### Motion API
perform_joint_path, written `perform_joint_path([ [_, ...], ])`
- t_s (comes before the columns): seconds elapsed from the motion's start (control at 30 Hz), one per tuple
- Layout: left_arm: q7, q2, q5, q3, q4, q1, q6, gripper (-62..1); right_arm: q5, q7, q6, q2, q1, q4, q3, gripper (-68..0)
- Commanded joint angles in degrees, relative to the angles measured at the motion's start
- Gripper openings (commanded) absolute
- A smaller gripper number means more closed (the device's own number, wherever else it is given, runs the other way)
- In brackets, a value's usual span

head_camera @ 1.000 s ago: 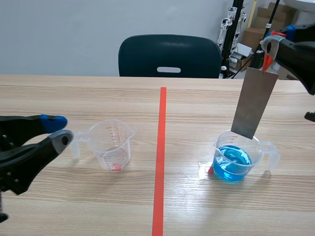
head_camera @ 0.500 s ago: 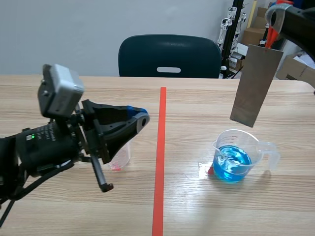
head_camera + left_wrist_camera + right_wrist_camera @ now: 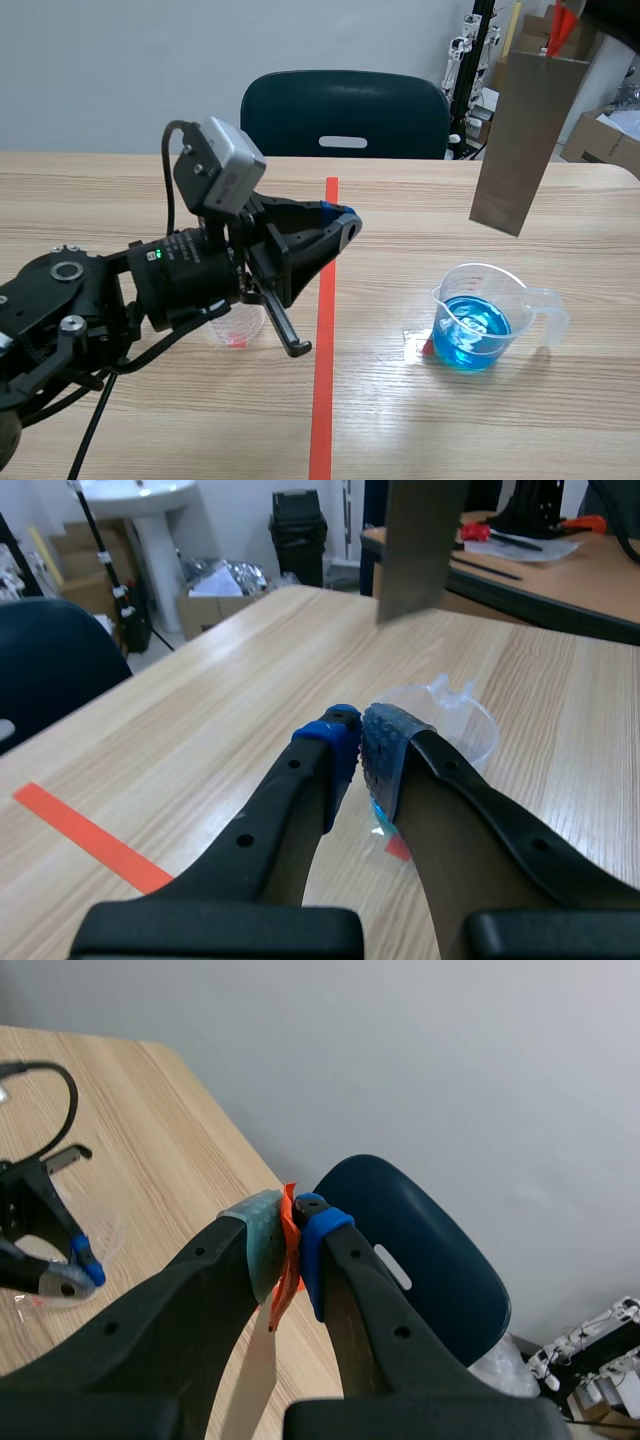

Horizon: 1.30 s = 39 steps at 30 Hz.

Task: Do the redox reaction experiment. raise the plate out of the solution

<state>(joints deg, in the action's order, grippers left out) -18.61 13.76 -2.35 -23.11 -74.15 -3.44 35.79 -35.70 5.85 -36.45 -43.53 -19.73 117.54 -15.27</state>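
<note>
A grey metal plate (image 3: 522, 140) hangs in the air, above and behind the beaker of blue solution (image 3: 474, 327), clear of the liquid. It hangs by an orange tag (image 3: 560, 26) at its upper end. In the right wrist view my right gripper (image 3: 292, 1235) is shut on that orange tag (image 3: 285, 1285), with the plate (image 3: 252, 1380) dangling edge-on below. My left gripper (image 3: 341, 224) is shut on nothing, raised over the table beside the red line. In the left wrist view its fingertips (image 3: 358, 748) meet, with the beaker (image 3: 455, 720) and the plate (image 3: 420, 540) ahead.
An empty clear measuring cup (image 3: 236, 327) stands left of the red tape line (image 3: 325, 330), partly hidden behind the left arm. A dark blue chair (image 3: 345, 115) stands at the table's far edge. Boxes and stands fill the back right corner.
The plate has risen higher above the beaker. My left arm has moved in from the left edge and swung toward the red line.
</note>
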Motion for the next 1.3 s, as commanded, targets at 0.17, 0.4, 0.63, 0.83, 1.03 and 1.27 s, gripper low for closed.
perform_joint_path([
  [0.17, -1.1, -1.9, 1.3, -2.0, 1.9, -3.4, -0.2, -55.4, -5.6, -1.6, -2.1, -0.9, -0.4, 0.7, -3.7, -67.1],
  [0.4, -1.5, -2.6, 2.0, -2.1, 2.6, -6.6, -0.2, -55.5, -9.8, -2.4, -4.4, -0.9, -1.4, 0.7, -7.3, -67.1],
  [0.63, -1.5, -2.9, 2.0, -2.1, 2.6, -9.1, -0.1, -55.5, -12.6, -3.9, -5.7, -1.1, -1.4, 0.8, -9.5, -67.1],
  [0.83, -1.5, -4.4, 2.0, -2.1, 2.6, -9.2, 0.0, -55.5, -15.0, -4.5, -5.7, -2.1, -1.2, 0.8, -9.6, -67.1],
  [1.03, -1.7, -4.5, 2.0, -2.8, 2.6, -10.6, 0.3, -56.8, -16.2, -5.1, -5.7, -3.0, -1.2, 0.8, -9.6, -67.1],
  [1.27, -2.6, -4.5, 2.0, -3.4, 2.6, -11.0, 1.5, -56.8, -16.2, -5.5, -6.3, -3.0, -1.2, 0.8, -9.5, -67.1],
])
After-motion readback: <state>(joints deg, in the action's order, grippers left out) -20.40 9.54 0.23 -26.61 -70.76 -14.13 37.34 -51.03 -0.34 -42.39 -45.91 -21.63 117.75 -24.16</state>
